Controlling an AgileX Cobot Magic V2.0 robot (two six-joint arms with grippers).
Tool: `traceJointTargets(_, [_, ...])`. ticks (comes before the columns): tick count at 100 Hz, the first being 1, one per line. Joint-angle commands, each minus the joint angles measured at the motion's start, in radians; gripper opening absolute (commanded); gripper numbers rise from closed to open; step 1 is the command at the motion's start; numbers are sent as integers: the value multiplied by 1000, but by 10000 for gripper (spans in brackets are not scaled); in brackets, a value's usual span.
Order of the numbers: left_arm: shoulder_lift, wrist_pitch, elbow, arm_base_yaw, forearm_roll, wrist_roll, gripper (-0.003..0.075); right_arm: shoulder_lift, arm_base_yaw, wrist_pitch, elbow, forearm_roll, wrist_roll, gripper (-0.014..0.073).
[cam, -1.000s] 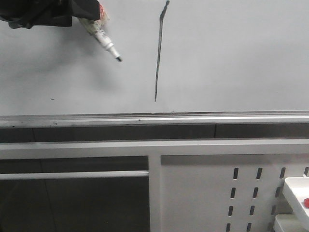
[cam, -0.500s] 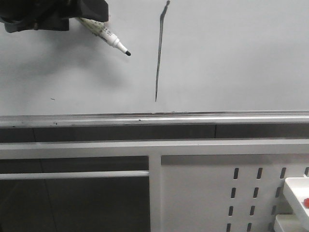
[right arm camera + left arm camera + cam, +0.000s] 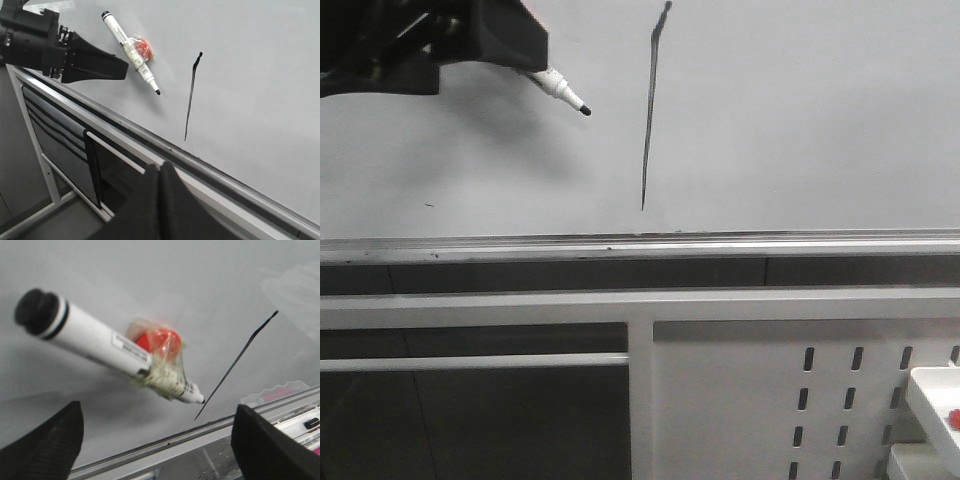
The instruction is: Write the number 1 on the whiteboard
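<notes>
The whiteboard (image 3: 800, 120) fills the upper front view, and the number 1 (image 3: 648, 120) is a thin slanted black stroke on it, also seen in the wrist views (image 3: 235, 362) (image 3: 190, 100). A white marker (image 3: 131, 50) with a red lump taped to it lies against the board left of the stroke, with its tip (image 3: 585, 110) uncapped. My left gripper (image 3: 157, 412) is open, its fingers wide apart and clear of the marker (image 3: 100, 342). My right gripper (image 3: 161, 170) is shut with nothing in it, below the board's rail.
A silver rail (image 3: 720, 244) runs along the board's lower edge. Under it are white frame bars and a perforated white panel (image 3: 770, 400). A white tray (image 3: 935, 400) with a red item sits at the lower right. A tiny dark speck (image 3: 428, 205) marks the board.
The marker's tip swung up and to the right and its body now lies flatter. The left gripper has shifted and covers more of the marker in the front view.
</notes>
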Motion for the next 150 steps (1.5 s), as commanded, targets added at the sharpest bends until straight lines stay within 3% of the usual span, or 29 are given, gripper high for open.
traceJointTargets(1, [-64, -78, 16, 3, 0, -4, 558, 4, 1, -16, -27, -48, -7, -71])
traceJointTargets(22, [-219, -75, 118, 3, 0, -4, 552, 4, 1, -16, -27, -59, -7, -71])
traceJointTargets(31, [-314, -26, 149, 3, 3, -4, 511, 4, 1, -16, -27, -59, -7, -71])
traceJointTargets(43, [-454, 21, 193, 3, 3, -4, 348, 4, 1, -16, -27, -59, -7, -71])
traceJointTargets(58, [-635, 26, 263, 3, 26, -4, 19, 4, 1, -16, -27, -59, -7, -71])
traceJointTargets(61, [-674, 26, 274, 3, 43, -4, -19, 4, 1, -16, -27, -59, -7, -71])
traceJointTargets(89, [-869, 43, 356, 3, 71, -4, -20, 4, 1, -16, -27, -59, -7, -71])
traceJointTargets(150, [-880, 39, 373, 3, 71, -4, -20, 4, 1, -16, -27, -59, -7, -71])
